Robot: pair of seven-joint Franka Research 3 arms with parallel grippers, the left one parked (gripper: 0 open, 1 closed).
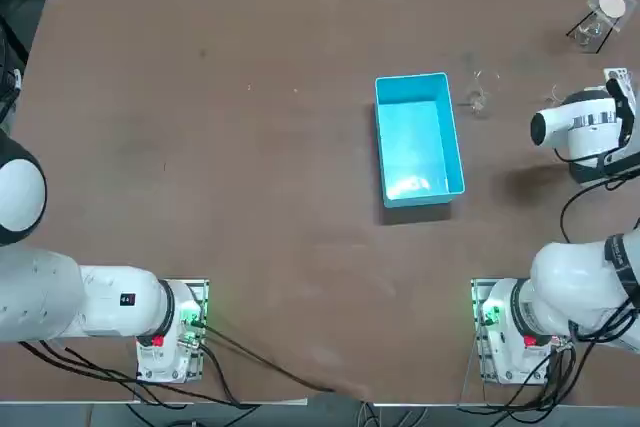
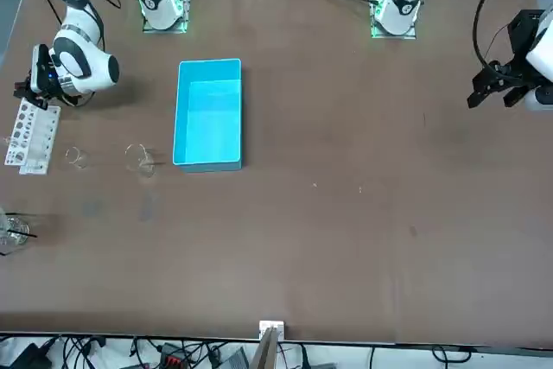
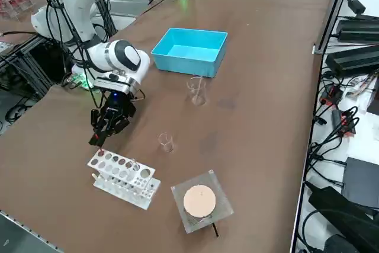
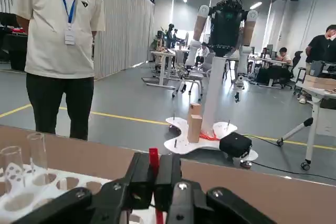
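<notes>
My right gripper (image 3: 98, 137) hangs tilted well above the table, right beside the near end of a white test tube rack (image 3: 123, 177). In the wrist view the gripper (image 4: 155, 176) is shut on a slim red tube (image 4: 153, 156) that stands upright between the fingers, and the rack (image 4: 29, 192), with a clear tube standing in it, lies close alongside. From the front, the gripper (image 2: 34, 84) sits just behind the rack (image 2: 30, 134). From overhead, the gripper (image 1: 627, 97) is at the table's right edge.
A blue bin (image 3: 190, 51) lies mid-table. Between it and the rack stand a larger glass beaker (image 3: 197, 90) and a small one (image 3: 166, 141). A square clear dish with a tan disc (image 3: 200, 201) lies past the rack. A person (image 4: 58, 35) stands beyond the table.
</notes>
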